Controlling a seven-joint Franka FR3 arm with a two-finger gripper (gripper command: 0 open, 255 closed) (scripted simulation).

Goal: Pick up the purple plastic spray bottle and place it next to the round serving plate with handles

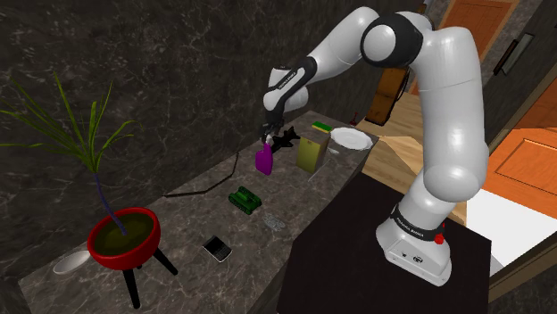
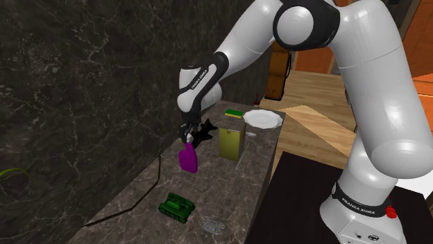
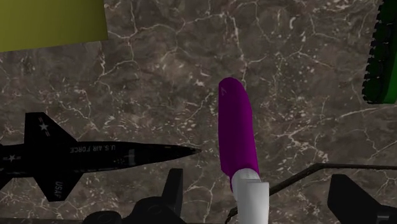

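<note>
We saw the all-black two-finger claw (image 1: 267, 136) hanging over the dark, white-veined marble counter (image 1: 183, 234), its fingers spread wide. In the wrist view the white cap of the purple plastic spray bottle (image 3: 236, 127) sat in the gap between the fingers, with bare space on either side. The claw (image 3: 257, 184) therefore had hold of nothing. The bottle (image 1: 263, 160) stood upright on the counter directly beneath the claw, its top reaching up to the fingertips.

Just beside the bottle, toward the dark wall, lay a black toy jet lettered "U.S. AIR FORCE" (image 3: 76, 156). Its nose pointed at the bottle without touching it. Near the bottle on the side away from the wall stood an olive-yellow rectangular box (image 1: 311, 153). Past that box, well apart from the bottle, lay the white round serving plate (image 1: 352, 138).

On the opposite side of the bottle from the box sat a dark green toy tank (image 1: 245, 200), clear of the bottle. A thin black cable (image 1: 205, 186) ran across the counter between the bottle and the tank, close to the wall. Farther from the bottle than the tank lay a small dark phone-like slab (image 1: 217, 248). At the end of the counter farthest from the bottle stood a red bowl-shaped planter (image 1: 124, 237) on black legs, holding a spiky green plant.
</note>
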